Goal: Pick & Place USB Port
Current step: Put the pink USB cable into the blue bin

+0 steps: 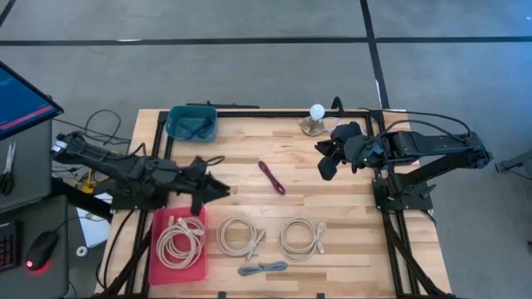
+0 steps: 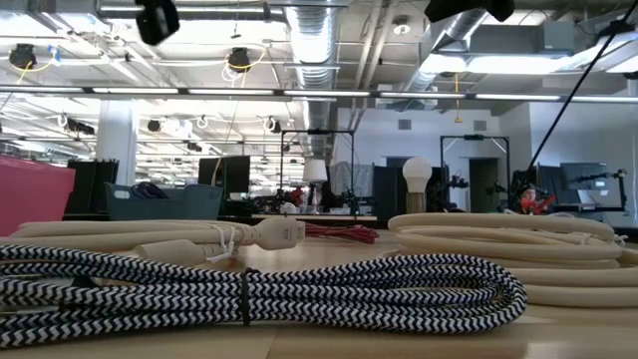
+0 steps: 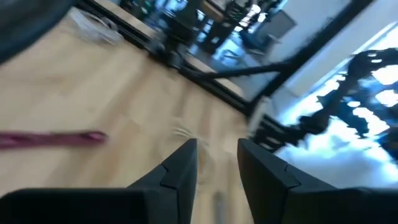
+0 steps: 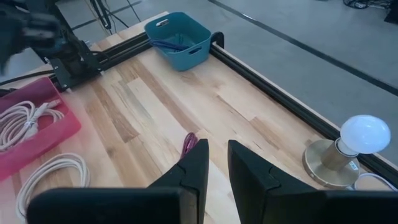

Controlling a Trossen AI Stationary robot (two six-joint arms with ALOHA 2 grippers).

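Nearest the front edge of the table (image 1: 349, 199), a black-and-white braided cable (image 1: 263, 268) lies coiled, with two cream cable coils (image 1: 241, 235) and (image 1: 300, 237) laid side by side just behind it, seemingly staged for sorting. To their left a pink tray (image 1: 158, 257) holds one cream coil (image 1: 179, 238) already, which suggests it serves as the drop place. Above the tray's far end the left gripper (image 1: 218, 190) is held clear of the wood, its jaws set narrowly apart with nothing between them. Farther back, near the middle of the table, a maroon cable (image 1: 272, 177) lies loose and untouched; it is judged the likeliest next pick, though no USB port as such can be made out. Off to the right the right gripper (image 1: 326, 162) is kept raised, jaws likewise narrowly parted and empty. At the far edge stand a teal bin (image 1: 191, 123) on the left and a lamp with a white bulb (image 1: 315, 119) further right
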